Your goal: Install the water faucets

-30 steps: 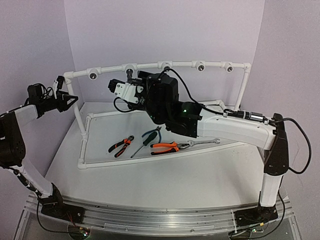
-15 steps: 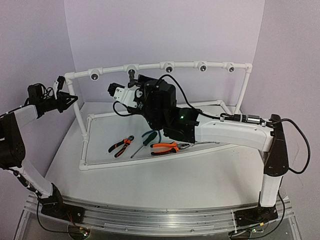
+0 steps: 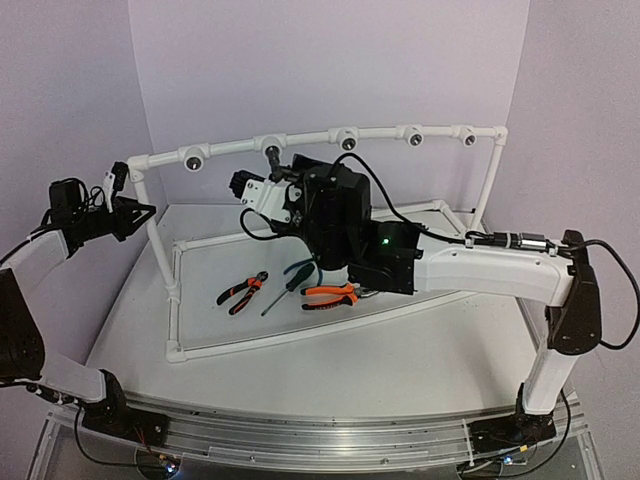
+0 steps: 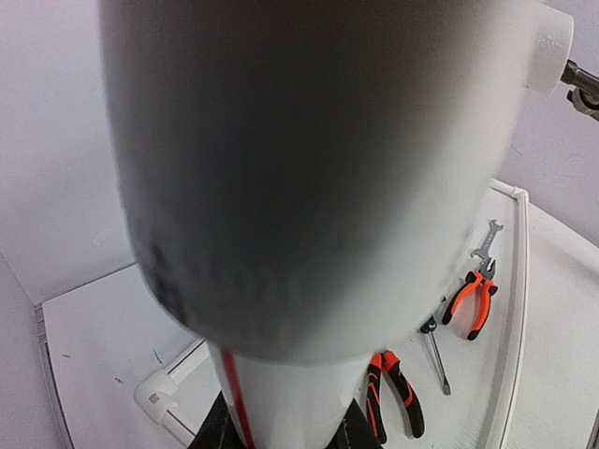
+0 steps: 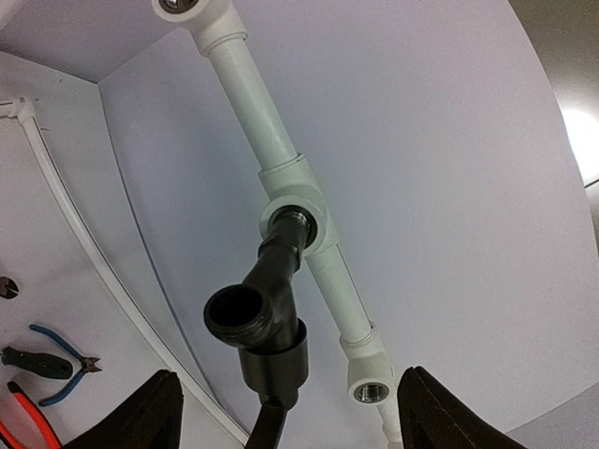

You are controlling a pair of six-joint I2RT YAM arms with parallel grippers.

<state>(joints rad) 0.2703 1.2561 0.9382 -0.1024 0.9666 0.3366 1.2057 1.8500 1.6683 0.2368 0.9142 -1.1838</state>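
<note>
The black faucet (image 5: 271, 318) sits with its threaded end in the socket of a white tee fitting (image 5: 314, 210) on the top rail; it also shows in the top view (image 3: 272, 157). My right gripper (image 5: 290, 421) is open, its fingers wide on either side of the faucet and not touching it; in the top view it (image 3: 266, 178) sits just below the rail. My left gripper (image 4: 285, 428) is shut on the white upright pipe (image 4: 309, 234) at the frame's left corner, also seen from above (image 3: 143, 212). The other tee sockets (image 3: 347, 140) are bare.
On the table inside the pipe frame (image 3: 300, 330) lie two orange-and-black pliers (image 3: 242, 292) (image 3: 330, 295) and a screwdriver (image 3: 285, 285). Blue-handled cutters (image 5: 61, 351) and a small wrench (image 4: 487, 241) lie nearby. Lilac walls stand close behind.
</note>
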